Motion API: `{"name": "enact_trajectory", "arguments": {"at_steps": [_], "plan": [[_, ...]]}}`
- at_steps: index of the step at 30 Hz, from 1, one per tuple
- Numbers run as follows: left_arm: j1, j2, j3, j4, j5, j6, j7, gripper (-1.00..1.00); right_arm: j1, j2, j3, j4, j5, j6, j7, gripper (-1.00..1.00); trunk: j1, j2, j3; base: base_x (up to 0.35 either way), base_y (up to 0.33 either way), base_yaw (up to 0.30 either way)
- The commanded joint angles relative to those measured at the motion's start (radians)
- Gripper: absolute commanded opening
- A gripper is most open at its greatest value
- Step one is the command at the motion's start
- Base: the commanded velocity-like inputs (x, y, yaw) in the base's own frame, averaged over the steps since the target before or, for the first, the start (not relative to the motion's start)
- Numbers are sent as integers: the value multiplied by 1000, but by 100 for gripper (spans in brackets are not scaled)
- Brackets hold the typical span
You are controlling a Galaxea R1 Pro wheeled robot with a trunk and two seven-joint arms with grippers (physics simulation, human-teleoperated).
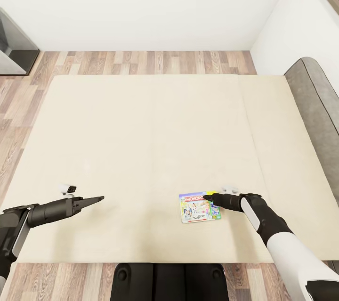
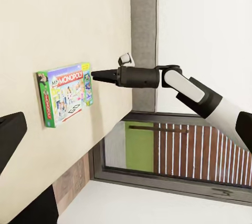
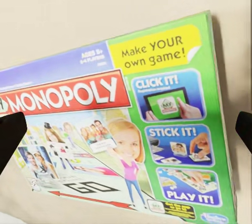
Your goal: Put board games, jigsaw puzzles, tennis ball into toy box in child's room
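On the plain beige bed [image 1: 141, 150], your right gripper [image 1: 207, 197], fingers apart, hovers over the flat green Monopoly board game [image 1: 197, 208]; it isn't yet grasped or boxed.

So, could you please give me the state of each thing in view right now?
Game box: flat on the bed, cover up, not gripped.
Right gripper: jaws open, low over the box's edge.
Left gripper: over bare mattress, holding nothing; jaws' state unclear.

Green-edged board game [image 3: 131, 129] with red Monopoly banner lies on beige bed [image 1: 141, 141].
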Motion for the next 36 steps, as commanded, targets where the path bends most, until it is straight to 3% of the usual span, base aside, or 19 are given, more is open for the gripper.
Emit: {"name": "enact_trajectory", "arguments": {"at_steps": [1,7,19,36], "plan": [[0,0,0,0,-1,11,-4,100,0,-1,3,-1,-3,4,0,100,1,-2,-1,0,0,0],[0,0,0,0,-1,11,-4,100,0,-4,3,-1,-4,6,6,100,1,-2,-5,0,0,0],[0,-1,0,0,-1,11,-4,100,0,-10,5,-1,1,3,93,100,1,-2,-14,0,0,0],[0,-1,0,0,-1,11,-4,100,0,-10,5,-1,1,3,100,100,1,-2,-19,0,0,0]]}}
